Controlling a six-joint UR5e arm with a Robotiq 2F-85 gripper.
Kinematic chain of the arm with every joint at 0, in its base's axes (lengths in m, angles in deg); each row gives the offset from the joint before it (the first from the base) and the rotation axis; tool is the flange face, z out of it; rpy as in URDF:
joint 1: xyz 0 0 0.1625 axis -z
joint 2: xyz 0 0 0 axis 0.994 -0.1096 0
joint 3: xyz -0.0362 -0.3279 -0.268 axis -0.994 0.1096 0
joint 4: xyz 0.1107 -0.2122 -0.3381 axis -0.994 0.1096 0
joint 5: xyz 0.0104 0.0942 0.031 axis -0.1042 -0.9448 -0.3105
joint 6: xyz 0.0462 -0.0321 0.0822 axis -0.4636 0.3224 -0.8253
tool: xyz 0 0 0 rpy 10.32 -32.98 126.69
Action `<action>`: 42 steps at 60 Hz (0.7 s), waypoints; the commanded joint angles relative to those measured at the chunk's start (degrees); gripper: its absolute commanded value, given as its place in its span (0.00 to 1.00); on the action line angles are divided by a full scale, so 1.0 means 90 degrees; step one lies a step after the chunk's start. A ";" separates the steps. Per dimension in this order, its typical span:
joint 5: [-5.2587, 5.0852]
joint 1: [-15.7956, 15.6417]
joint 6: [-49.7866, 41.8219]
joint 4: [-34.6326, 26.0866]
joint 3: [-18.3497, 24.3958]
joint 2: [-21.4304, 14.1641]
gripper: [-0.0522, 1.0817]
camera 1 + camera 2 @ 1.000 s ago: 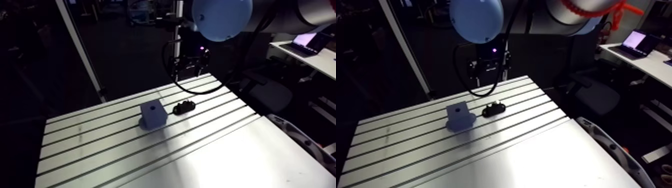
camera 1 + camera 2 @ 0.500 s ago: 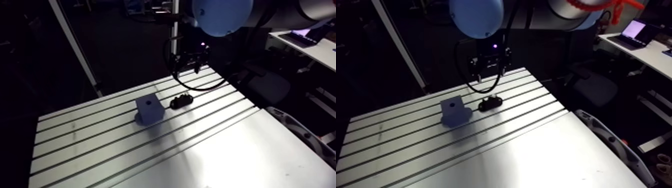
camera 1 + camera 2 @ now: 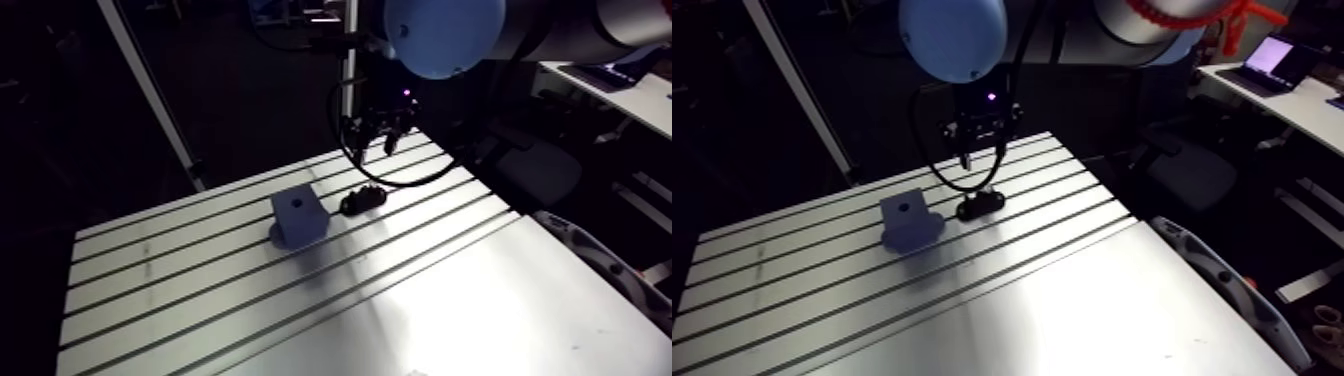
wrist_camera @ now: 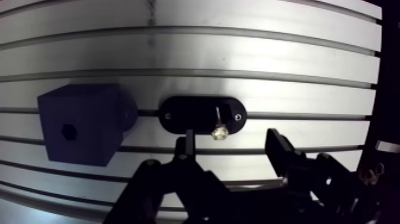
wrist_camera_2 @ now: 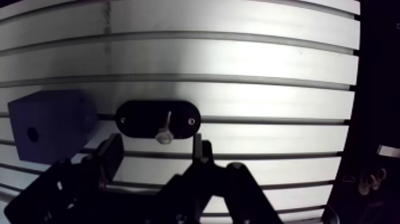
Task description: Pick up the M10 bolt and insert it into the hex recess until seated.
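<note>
Since the earlier frames your claw [image 3: 384, 140] has come a little lower in the arm view. It hangs over the black holder [image 3: 362, 200] and is not touching it. A blue block [image 3: 300, 217] stands just beside the holder on the table [image 3: 480, 300].

In the wrist view the fingers [image 4: 277, 143] are spread and hold nothing. The M10 bolt [image 4: 218, 124] stands upright in the holder just ahead of them, not yet picked up. The hex recess [image 4: 70, 130] in the block is empty, so grasping, carrying and inserting all remain. I see no obstacle.
</note>
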State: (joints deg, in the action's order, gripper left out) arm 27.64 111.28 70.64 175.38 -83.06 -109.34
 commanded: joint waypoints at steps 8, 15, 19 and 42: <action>0.0005 0.0004 0.0064 0.0015 -0.0046 0.0068 0.38; 0.0014 0.0004 0.0139 0.0041 -0.0056 0.0113 0.38; 0.0015 0.0004 0.0153 0.0090 -0.0091 0.0146 0.38; 0.0023 0.0004 0.0154 0.0142 -0.0171 0.0193 0.39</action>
State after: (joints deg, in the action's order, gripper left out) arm 27.78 111.31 72.03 176.51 -84.28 -107.83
